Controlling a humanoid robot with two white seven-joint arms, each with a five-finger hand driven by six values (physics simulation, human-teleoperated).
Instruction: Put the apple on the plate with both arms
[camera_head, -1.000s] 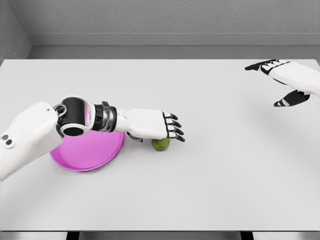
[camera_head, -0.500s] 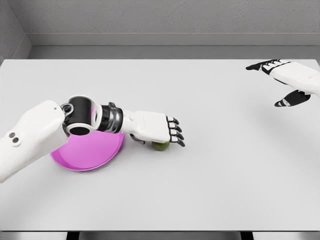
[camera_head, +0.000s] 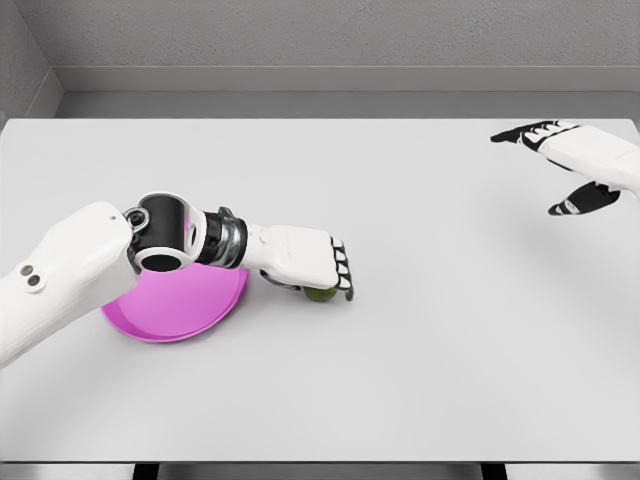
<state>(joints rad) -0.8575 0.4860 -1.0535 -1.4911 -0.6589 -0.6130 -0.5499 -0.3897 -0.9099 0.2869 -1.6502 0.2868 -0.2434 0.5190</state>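
Observation:
A small green apple (camera_head: 320, 293) lies on the white table just right of the magenta plate (camera_head: 175, 305). My left hand (camera_head: 318, 266) lies over the apple, palm down, its fingers curling down around it so that only a sliver of green shows underneath. The left forearm crosses above the plate's upper part and hides it. My right hand (camera_head: 570, 165) hovers at the far right of the table, fingers spread, holding nothing.
The white table (camera_head: 400, 380) stretches wide to the front and right. A grey wall runs behind its far edge.
The left hand has sunk onto the apple and its fingers have curled down over it, covering most of the fruit. The right hand has hardly moved.

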